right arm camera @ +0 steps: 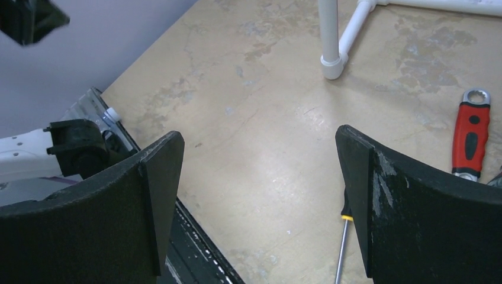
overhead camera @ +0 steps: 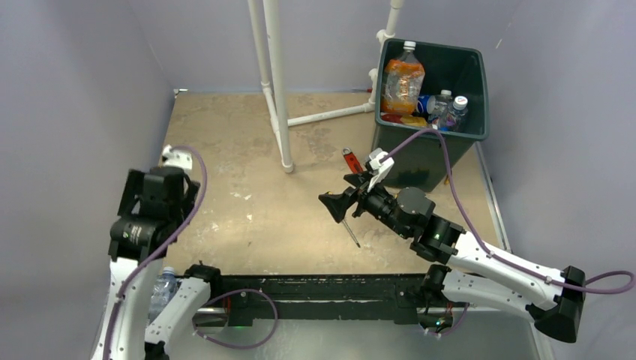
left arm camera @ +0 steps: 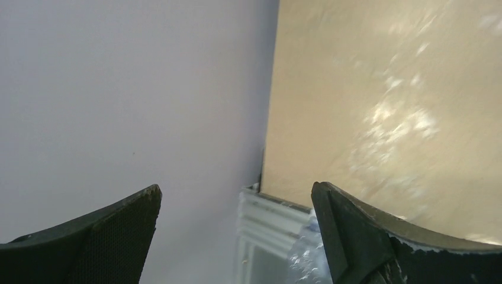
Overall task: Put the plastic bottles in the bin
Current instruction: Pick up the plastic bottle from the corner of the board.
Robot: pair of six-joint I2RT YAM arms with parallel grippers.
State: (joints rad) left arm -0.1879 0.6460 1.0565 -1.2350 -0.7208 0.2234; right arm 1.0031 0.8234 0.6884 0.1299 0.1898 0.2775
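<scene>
While several plastic bottles (overhead camera: 403, 82) sit in the bin (overhead camera: 480, 97) at upper right, one bottle (overhead camera: 161, 292) lies at lower left, seemingly off the counter (overhead camera: 247, 150) edge. Both the left arm (overhead camera: 139, 232) and right arm (overhead camera: 480, 255) hover, jaws apart and empty. Next, likely, the left must descend onto it.

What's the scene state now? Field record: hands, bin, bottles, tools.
left hand: open, empty
right hand: open, empty, over the screwdriver
bin: far right of table, plastic bottles inside
stray bottle: one, just off the table's near-left corner
tools: red-handled wrench near the bin, screwdriver mid-table
</scene>
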